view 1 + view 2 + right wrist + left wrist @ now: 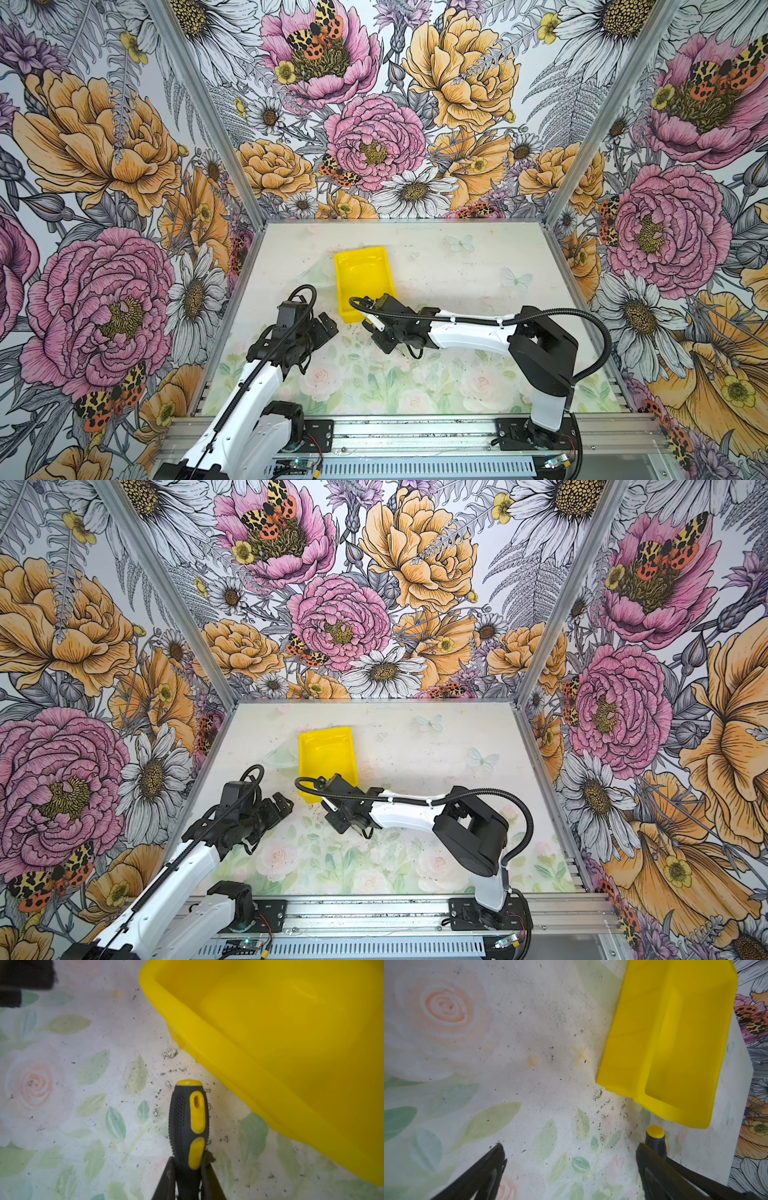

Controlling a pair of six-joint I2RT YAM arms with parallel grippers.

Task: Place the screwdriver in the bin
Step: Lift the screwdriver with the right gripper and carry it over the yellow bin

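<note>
Stippled screwdriver (188, 1126), seemingly plastic yellow bin (207, 1047)

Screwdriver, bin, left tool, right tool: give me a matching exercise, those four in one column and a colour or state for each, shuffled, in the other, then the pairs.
1 screwdriver
2 bin
3 left tool
4 right tool

A open, holding nothing
B all yellow, nothing inside
C shut on the screwdriver
D black and yellow, outside the bin

Pairs: 1-D, 2-B, 3-A, 4-C.
</note>
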